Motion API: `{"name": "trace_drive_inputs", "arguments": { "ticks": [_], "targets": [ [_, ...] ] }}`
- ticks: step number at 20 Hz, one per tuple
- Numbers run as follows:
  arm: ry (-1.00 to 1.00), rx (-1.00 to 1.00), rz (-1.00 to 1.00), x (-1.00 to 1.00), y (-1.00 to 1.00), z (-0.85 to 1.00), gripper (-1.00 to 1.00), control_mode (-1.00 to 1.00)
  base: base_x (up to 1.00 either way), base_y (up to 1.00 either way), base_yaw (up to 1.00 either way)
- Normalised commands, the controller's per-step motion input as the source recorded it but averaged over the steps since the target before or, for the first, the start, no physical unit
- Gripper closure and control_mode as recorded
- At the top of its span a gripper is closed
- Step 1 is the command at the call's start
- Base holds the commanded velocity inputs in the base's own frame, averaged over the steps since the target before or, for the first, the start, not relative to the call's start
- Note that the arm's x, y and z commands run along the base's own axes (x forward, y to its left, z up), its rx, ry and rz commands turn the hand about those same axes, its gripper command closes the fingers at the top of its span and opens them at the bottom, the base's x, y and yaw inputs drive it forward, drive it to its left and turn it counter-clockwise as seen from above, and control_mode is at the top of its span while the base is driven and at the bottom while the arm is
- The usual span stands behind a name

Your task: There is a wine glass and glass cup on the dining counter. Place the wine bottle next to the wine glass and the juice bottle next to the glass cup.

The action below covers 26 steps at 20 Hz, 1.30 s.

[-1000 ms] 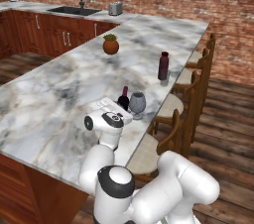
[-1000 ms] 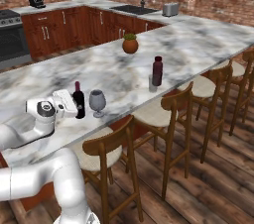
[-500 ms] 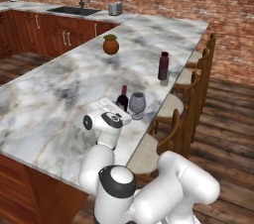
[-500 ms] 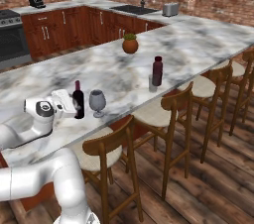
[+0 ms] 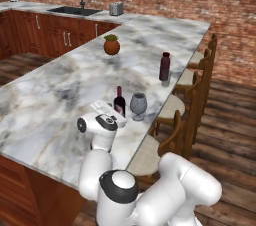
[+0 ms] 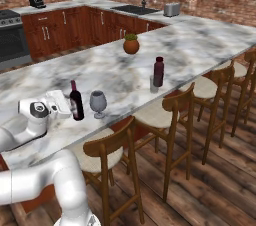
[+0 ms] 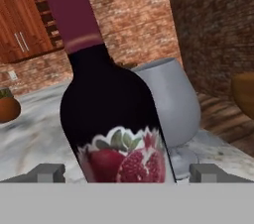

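I am looking at the long white-grey veined marble surface (image 5: 60,85) with wooden chairs (image 6: 112,157) along its side. The slim dark glass wine bottle with the red-and-white label (image 5: 119,103) is standing upright near the chair-side edge of the surface, just beside the grey stemmed wine glass (image 5: 138,105). In the hand view the bottle (image 7: 111,114) is standing between the two dark finger tips (image 7: 47,172) of my hand (image 7: 124,173), and the wine glass (image 7: 171,106) is showing behind it to the right. The tips are sitting apart on both sides of the bottle, and I cannot tell if they are touching it. In the right base view the white hand (image 6: 62,104) is sitting right at the bottle (image 6: 76,102), low over the surface.

Further along the same edge, the stout dark maroon juice bottle with the wide cap (image 6: 158,72) is standing upright, and the small clear straight-sided glass cup (image 6: 153,83) is just beside it. A round brown pot with a green plant (image 5: 112,45) is standing toward the middle of the surface, well apart from the bottles.
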Motion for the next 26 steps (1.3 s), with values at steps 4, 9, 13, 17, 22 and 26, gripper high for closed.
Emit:
{"name": "trace_drive_inputs", "arguments": {
  "ticks": [4,9,13,17,22,26],
  "targets": [
    [0.00,0.00,0.00,-0.16,0.23,0.00,-1.00,-1.00,0.00,0.00,0.00],
    [0.00,0.00,0.00,-0.21,0.15,0.00,-1.00,-1.00,0.00,0.00,0.00],
    [0.00,0.00,0.00,-0.26,0.14,0.00,-1.00,-1.00,0.00,0.00,0.00],
    [0.00,0.04,0.00,-0.45,0.17,0.10,-1.00,-1.00,0.00,0.00,0.00],
    [0.14,0.12,0.00,-0.45,0.04,0.41,-1.00,-1.00,0.00,0.00,0.00],
    [0.34,0.13,0.00,-0.32,0.00,0.62,-1.00,-1.00,0.00,0.00,0.00]
  ]
}}
